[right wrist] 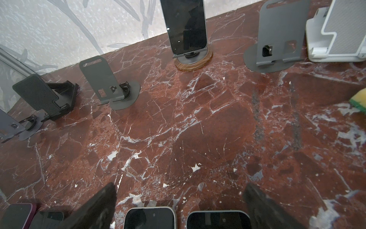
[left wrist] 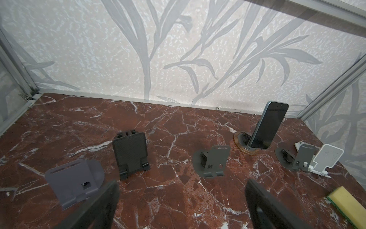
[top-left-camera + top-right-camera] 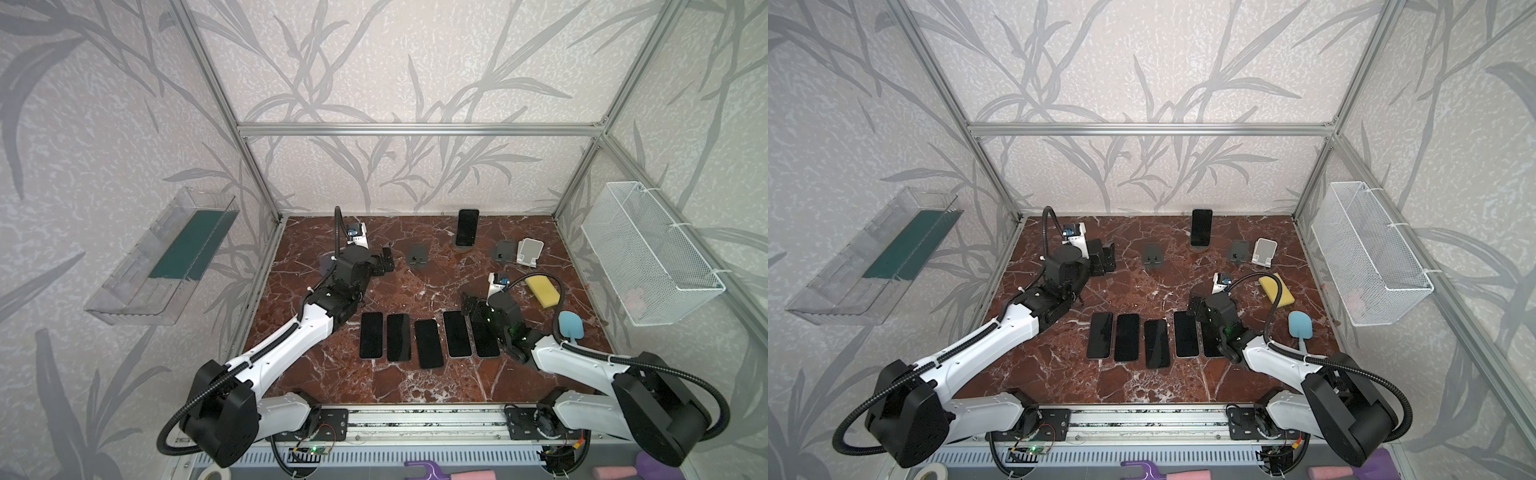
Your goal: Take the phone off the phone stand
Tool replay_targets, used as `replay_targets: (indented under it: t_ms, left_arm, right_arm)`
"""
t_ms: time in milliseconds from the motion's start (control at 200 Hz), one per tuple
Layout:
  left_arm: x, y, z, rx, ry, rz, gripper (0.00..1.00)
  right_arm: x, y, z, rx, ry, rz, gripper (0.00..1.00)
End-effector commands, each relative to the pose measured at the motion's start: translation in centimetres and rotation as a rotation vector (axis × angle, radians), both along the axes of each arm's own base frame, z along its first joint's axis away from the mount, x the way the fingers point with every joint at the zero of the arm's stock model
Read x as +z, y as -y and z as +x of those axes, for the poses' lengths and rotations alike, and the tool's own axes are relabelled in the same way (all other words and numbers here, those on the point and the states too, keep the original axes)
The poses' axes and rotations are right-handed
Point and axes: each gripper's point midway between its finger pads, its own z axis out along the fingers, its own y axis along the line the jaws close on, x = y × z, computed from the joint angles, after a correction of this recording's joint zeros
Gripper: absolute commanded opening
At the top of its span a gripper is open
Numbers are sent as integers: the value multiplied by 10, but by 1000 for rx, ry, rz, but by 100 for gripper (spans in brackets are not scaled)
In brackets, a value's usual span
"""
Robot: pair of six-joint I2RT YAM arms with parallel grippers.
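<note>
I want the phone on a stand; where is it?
In both top views the phone stands on the wood-rimmed stand by the back wall, right of centre, left of a grey stand.

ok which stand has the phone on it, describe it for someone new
Look along the far edge of the marble table, where a row of stands lines the back wall. Just right of centre is the phone stand, between two grey stands. It alone has a round wooden base and holds an upright dark phone; the others are empty.
</note>
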Motion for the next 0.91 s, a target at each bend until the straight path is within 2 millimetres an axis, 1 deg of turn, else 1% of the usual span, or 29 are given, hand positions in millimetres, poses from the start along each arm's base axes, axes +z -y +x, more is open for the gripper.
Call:
replay_targets:
  t_ms: [0, 80, 200, 330, 375, 455, 545, 640, 766, 846, 901]
  left_arm:
    - [3, 13, 0, -61, -38, -39, 99]
    - [2, 18, -1, -79, -51, -50, 99]
    - [4, 16, -2, -74, -47, -53, 98]
    - [6, 12, -2, -58, -45, -57, 98]
    - [7, 14, -3, -69, -45, -61, 99]
    - [1, 13, -3, -61, -61, -63, 98]
    - [-3, 14, -4, -67, -78, -53, 98]
    - [0, 18, -3, -91, -87, -44, 98]
    - [1, 18, -4, -93, -104, -47, 98]
    - [4, 21, -6, -103, -99, -68, 98]
    - [7, 21, -8, -108, -92, -79, 98]
  right_arm:
    - [7, -2, 5, -6, 25, 21, 99]
    - [6, -1, 4, -9, 23, 17, 99]
    - [7, -2, 5, -5, 26, 10, 99]
    - [13, 5, 4, -29, 49, -9, 99]
    - [16, 7, 3, -34, 59, -8, 99]
    - [18, 9, 1, -39, 68, -2, 99]
    - [16, 8, 2, -37, 65, -6, 99]
    - [15, 3, 0, -4, 57, -12, 98]
    - [18, 19, -3, -59, 80, -68, 97]
    - [22, 22, -4, -65, 102, -75, 97]
    - [20, 23, -4, -67, 97, -84, 97]
